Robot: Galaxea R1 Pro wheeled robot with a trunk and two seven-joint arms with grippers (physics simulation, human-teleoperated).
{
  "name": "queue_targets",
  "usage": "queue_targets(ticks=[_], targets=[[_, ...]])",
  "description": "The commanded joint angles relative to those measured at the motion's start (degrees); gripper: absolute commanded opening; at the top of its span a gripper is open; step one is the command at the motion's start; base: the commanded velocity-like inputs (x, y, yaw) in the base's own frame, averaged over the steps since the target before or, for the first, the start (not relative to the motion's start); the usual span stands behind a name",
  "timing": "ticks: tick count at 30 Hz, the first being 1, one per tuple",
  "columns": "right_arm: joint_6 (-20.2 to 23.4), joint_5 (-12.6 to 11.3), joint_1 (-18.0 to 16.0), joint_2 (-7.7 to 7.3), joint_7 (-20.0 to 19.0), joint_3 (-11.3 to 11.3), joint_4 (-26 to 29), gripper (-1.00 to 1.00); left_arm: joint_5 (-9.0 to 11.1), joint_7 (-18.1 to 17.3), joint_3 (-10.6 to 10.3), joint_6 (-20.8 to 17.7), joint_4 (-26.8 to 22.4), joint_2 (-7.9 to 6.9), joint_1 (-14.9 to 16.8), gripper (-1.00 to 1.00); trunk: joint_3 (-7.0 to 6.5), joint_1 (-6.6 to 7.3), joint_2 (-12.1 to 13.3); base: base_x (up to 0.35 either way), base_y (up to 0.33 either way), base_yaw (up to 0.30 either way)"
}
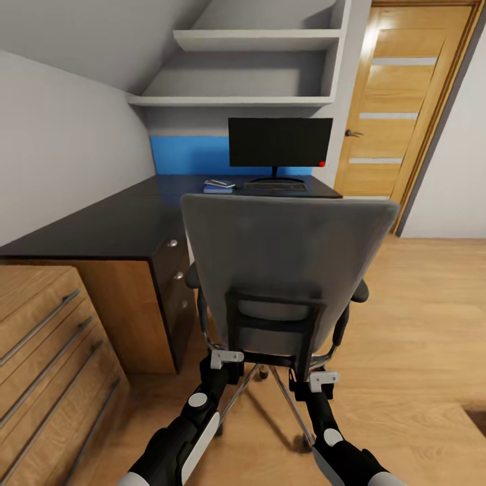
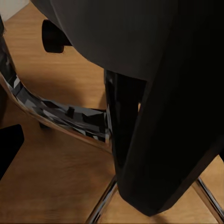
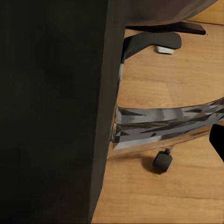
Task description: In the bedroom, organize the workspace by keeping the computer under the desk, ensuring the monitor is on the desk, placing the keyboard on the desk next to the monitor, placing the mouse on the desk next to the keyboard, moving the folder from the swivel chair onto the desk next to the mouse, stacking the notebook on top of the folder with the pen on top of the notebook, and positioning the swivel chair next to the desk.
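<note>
While both sets of jaws press at the swivel chair (image 1: 287,263) back's lower frame, their grip can't be told.

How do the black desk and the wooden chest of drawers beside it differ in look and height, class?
The desk is matte black on top; the chest of drawers is light wood. The desk's drawer unit has round silver knobs; the chest has long bar handles. The desk stands higher than the chest. Both stand against the same wall.

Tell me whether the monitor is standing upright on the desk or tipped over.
Upright. The monitor stands on its slim stand on the black desk, screen level and facing the room, with a red light at its lower corner.
</note>
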State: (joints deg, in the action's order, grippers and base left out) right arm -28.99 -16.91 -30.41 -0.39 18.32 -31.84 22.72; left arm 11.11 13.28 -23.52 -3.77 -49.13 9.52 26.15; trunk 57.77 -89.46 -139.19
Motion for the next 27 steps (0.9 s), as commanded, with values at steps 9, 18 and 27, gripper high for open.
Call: queue_targets(ticks=[9, 18, 27], targets=[[-0.3, -0.6, -0.1, -0.05, 0.7, -0.4, 0.0, 1.0, 0.2, 0.7, -0.1, -0.3, -0.1, -0.45, 0.0, 1.0, 0.81, -0.01, 0.0, 0.248, 0.0, 0.012], [-0.3, -0.6, -0.1, -0.05, 0.7, -0.4, 0.0, 1.0, 0.2, 0.7, -0.1, -0.3, 0.0, -0.47, 0.0, 1.0, 1.04, -0.01, 0.0, 0.281, 0.0, 0.0], [-0.3, -0.6, -0.1, -0.05, 0.7, -0.4, 0.0, 1.0, 0.2, 0.7, -0.1, -0.3, 0.0, -0.47, 0.0, 1.0, 1.04, -0.01, 0.0, 0.321, 0.0, 0.0]])
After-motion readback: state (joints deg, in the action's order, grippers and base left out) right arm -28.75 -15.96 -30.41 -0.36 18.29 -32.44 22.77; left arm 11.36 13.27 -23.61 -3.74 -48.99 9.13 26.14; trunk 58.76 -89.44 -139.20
